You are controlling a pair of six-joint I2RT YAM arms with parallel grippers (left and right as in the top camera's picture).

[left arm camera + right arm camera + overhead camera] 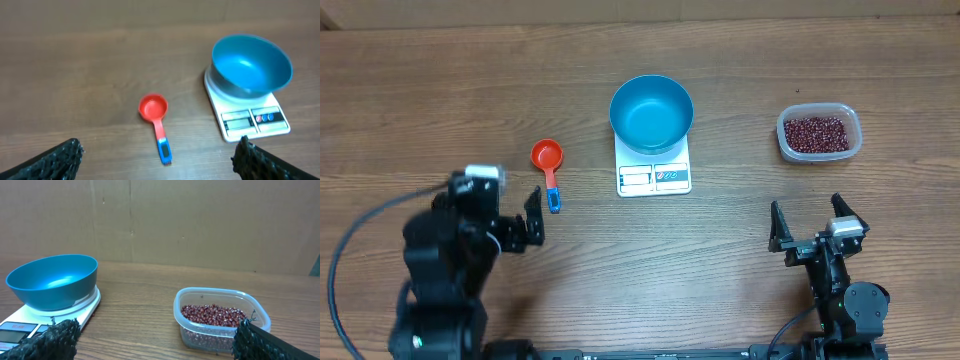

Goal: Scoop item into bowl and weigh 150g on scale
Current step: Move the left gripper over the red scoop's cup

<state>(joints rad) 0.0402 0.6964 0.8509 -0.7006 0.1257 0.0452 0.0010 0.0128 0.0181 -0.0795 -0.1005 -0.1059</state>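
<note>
Nearest the robot, the left hand (532,222) and right hand (807,215) are shown with fingers spread apart and nothing between them. Just beyond the left hand, a red scoop (549,160) is laid on the table (420,90). At centre, the white scale (654,177) is topped by the blue bowl (651,112). The beans (817,132) are contained in a clear tub (782,135) beyond the right hand, well apart from the bowl.
</note>
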